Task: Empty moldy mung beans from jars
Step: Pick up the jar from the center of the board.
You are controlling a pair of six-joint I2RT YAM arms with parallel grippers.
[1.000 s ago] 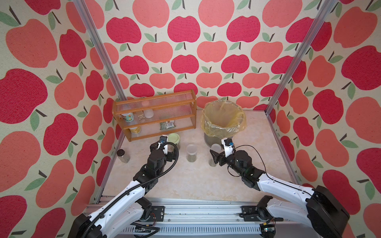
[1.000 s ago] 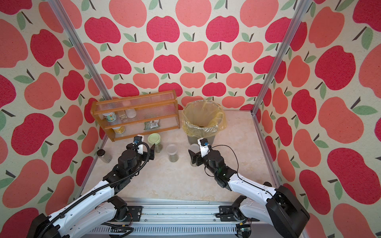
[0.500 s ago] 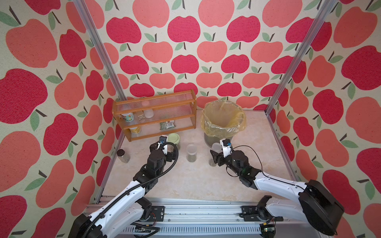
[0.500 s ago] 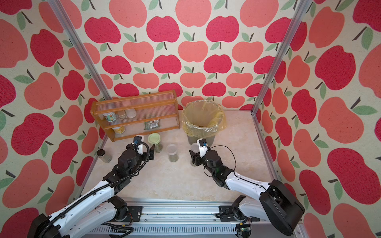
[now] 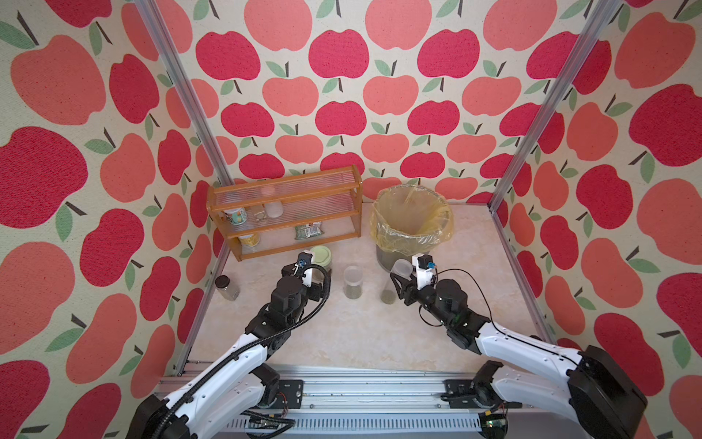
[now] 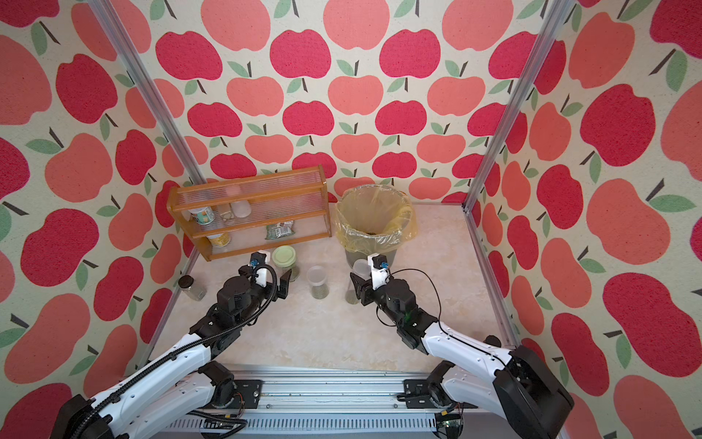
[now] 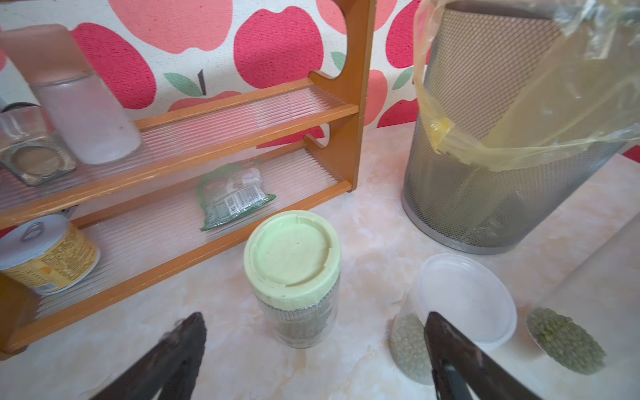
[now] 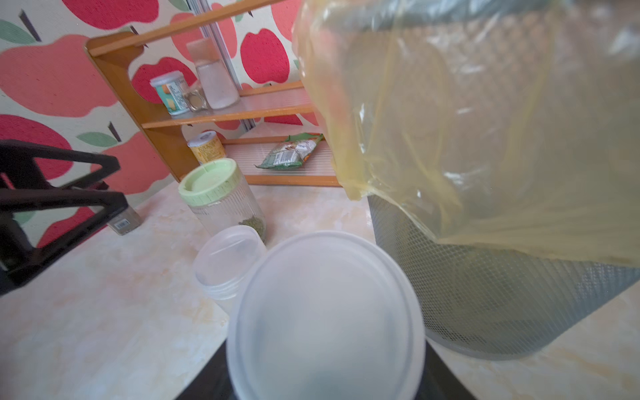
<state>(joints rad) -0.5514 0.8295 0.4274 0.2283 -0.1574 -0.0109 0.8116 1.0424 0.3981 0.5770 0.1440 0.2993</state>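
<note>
Nearest: alu rail [image 5: 361, 387] w/ both arm bases, then the pale marble-look counter [image 5: 342, 342].

Right end effector [image 5: 395, 284] is clamped on the tall slim tube [image 5: 402, 268]. Its jaws press the clear wall from both sides, below the lid. In right wrist view the tube's frosted top fills the foreground w/ a dark finger each side. Tube is tilted, top leaning right & base swung left as it's lifted, just in front of the bin. Thin layer of mung beans [image 5: 388, 297] sits at its bottom.

Left end effector [image 7: 313, 317] has jaws wide apart & holds nothing. The squat glass jar [image 7: 294, 270] w/ pale green lid stands just ahead, btwn the fingertips, not touching them. A few beans show low inside.

Short cylinder [image 5: 353, 281] stands upright btwn those two jars, lid on, clear of both end effectors, w/ a low layer of beans.

Small dark-capped jar [image 5: 226, 287] is on the counter by the wall on the left arm's side, well apart.

Further back: wire-mesh bin [image 5: 384, 257] lined w/ yellow bag [image 5: 437, 232]. Beside it is the wooden rack [image 5: 283, 181], against the rear wall. Lower shelf has a green-printed packet [image 5: 307, 231] & yellow tub [image 5: 249, 239]. Upper shelf has a white printed tub [image 5: 235, 214] & frosted bottle [image 5: 273, 208]. Apple-print walls [image 5: 342, 76] all round.
</note>
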